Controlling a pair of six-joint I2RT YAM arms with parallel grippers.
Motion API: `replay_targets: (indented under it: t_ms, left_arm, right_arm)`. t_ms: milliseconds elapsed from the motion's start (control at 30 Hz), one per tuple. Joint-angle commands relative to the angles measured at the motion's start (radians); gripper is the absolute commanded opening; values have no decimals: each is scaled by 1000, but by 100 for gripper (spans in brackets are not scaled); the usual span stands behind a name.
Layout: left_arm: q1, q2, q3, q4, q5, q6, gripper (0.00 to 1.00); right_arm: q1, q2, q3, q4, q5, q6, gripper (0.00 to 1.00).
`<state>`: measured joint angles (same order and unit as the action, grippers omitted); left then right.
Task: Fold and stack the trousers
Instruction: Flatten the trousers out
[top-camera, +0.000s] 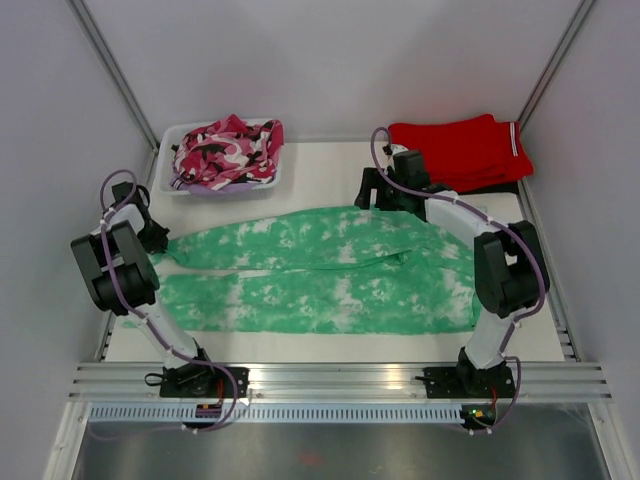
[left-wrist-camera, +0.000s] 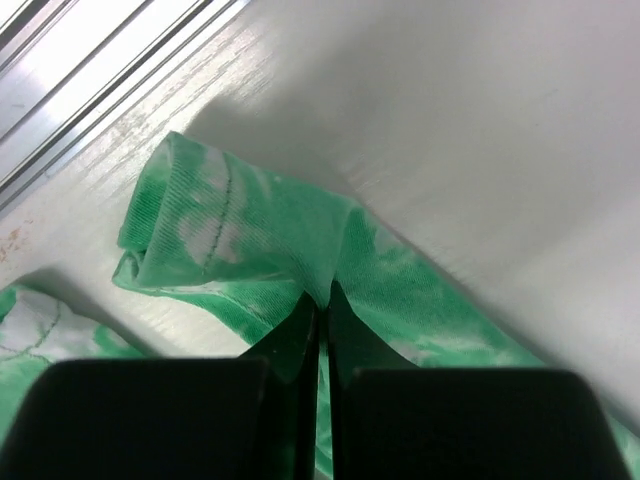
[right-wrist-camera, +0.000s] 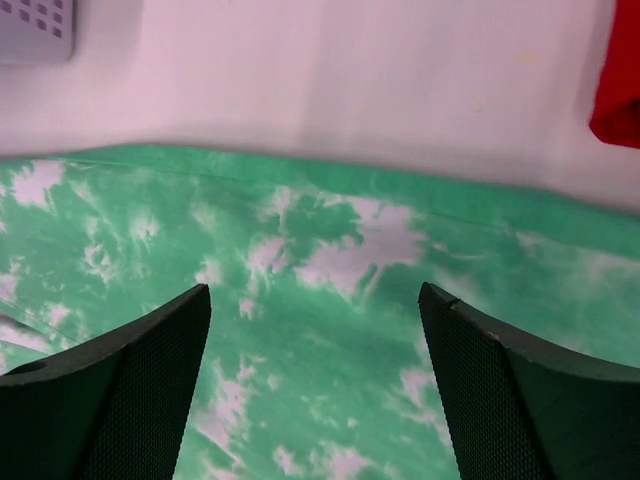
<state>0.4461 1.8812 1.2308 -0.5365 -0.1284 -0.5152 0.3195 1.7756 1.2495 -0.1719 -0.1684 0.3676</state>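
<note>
The mint green tie-dye trousers (top-camera: 320, 270) lie spread lengthwise across the table, legs pointing left. My left gripper (top-camera: 155, 238) is at the far leg's cuff, shut on a pinch of the green fabric (left-wrist-camera: 300, 240), which rises into a ridge between the fingertips. My right gripper (top-camera: 372, 195) is open over the trousers' far edge near the waist end. In the right wrist view its fingers (right-wrist-camera: 140, 370) stand wide apart above flat green fabric (right-wrist-camera: 330, 280), holding nothing.
A white basket (top-camera: 190, 185) with the pink camouflage garment (top-camera: 228, 150) stands at the back left. Folded red trousers (top-camera: 460, 150) lie at the back right. Enclosure walls and metal rails (top-camera: 340, 380) bound the table.
</note>
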Motion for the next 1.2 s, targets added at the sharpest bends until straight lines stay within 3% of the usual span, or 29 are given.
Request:
replay_targets:
  t_ms: [0, 167, 367, 400, 433, 467, 500, 733, 900, 1000, 1167]
  left_arm:
    - [5, -77, -42, 53, 84, 69, 2]
    - [5, -399, -145, 225, 255, 132, 2]
    - [5, -776, -342, 529, 414, 213, 4]
    - [6, -798, -381, 532, 389, 207, 22]
    - [6, -812, -390, 518, 286, 192, 76]
    - [6, -806, -390, 485, 244, 170, 95]
    - [6, -795, -380, 453, 219, 173, 100]
    - [11, -617, -239, 85, -13, 11, 100]
    - [14, -487, -152, -39, -74, -43, 100]
    - [14, -423, -149, -30, -31, -43, 99]
    - [2, -386, -157, -34, 76, -29, 89]
  right_arm:
    - [19, 102, 105, 28, 12, -79, 91]
    - [32, 198, 137, 100, -54, -177, 91]
    - [33, 220, 131, 150, -103, -124, 91]
    - [33, 220, 117, 158, -121, -118, 91]
    - [33, 217, 107, 163, -123, -111, 91]
    - [33, 213, 100, 163, -125, -104, 91]
    - [33, 212, 88, 164, -128, -104, 91]
    - [33, 200, 64, 132, -117, -110, 92]
    - [38, 188, 28, 121, -111, -111, 92]
    - [46, 170, -4, 135, -108, -101, 91]
    - [46, 67, -57, 129, -56, -45, 92]
